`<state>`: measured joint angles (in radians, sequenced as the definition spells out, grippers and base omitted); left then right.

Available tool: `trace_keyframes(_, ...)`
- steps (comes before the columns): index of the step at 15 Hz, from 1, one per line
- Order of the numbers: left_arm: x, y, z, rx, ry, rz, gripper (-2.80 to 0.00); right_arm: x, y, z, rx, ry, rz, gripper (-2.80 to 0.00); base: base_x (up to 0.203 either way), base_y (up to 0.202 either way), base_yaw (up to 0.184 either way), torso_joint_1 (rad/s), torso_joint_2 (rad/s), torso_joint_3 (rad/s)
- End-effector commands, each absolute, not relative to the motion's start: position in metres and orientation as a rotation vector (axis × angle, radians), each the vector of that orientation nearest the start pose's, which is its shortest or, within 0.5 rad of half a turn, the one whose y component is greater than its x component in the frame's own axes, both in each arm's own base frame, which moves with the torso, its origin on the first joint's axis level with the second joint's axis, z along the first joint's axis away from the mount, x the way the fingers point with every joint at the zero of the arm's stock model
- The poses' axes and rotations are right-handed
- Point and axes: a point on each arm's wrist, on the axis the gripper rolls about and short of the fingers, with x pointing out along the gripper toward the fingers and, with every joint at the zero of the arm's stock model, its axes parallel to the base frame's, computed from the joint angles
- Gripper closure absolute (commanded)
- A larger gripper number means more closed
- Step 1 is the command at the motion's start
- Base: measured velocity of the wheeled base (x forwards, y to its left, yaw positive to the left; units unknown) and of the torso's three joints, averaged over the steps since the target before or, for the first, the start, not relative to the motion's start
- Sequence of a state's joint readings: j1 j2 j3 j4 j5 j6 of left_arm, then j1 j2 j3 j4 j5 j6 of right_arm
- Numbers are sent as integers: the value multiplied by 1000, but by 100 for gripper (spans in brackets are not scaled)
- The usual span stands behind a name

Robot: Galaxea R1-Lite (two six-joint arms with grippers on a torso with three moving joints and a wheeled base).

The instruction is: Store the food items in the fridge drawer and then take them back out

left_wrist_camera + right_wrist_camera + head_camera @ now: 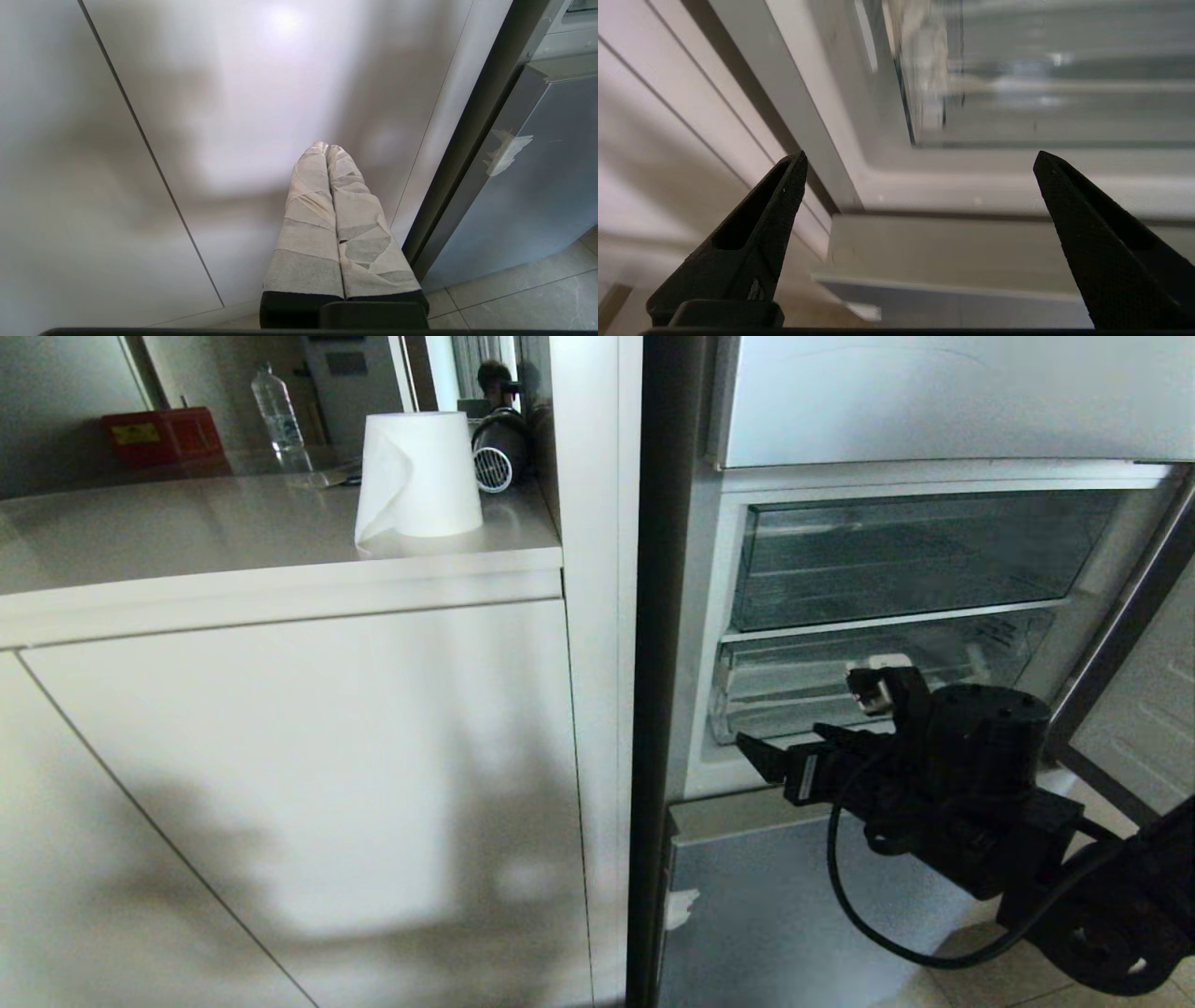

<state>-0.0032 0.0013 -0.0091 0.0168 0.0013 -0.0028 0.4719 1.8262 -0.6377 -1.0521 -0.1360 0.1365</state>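
Jaws spread wide and holding nothing, my right gripper (761, 756) at lower right is pointing at the fridge drawer (794, 695) so I can pull it, I think.

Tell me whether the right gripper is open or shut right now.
Open. The right gripper has its two black fingers spread wide, nothing between them, in front of the fridge drawer.

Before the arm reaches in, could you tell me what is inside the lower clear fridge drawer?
No food shows inside the fridge drawer; the right gripper, open, covers part.
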Motion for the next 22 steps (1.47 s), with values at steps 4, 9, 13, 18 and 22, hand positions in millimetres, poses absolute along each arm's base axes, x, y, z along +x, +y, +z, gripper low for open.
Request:
trace_keyframes(4,-23,0,76,-3,9,-2,0,301,150,142,96,120,304,-280,0,0,0,0,0,0)
trace_keyframes(9,-23,0,76,-3,11,-2,0,320,157,128,77,30,281,-280,0,0,0,0,0,0)
trace_keyframes(13,-23,0,76,-3,9,-2,0,331,155,122,81,0,261,-280,0,0,0,0,0,0)
trace_keyframes(18,-23,0,76,-3,9,-2,0,341,159,127,84,-35,269,-280,0,0,0,0,0,0)
trace_keyframes(22,-23,0,76,-3,9,-2,0,346,161,129,91,-56,271,-280,0,0,0,0,0,0)
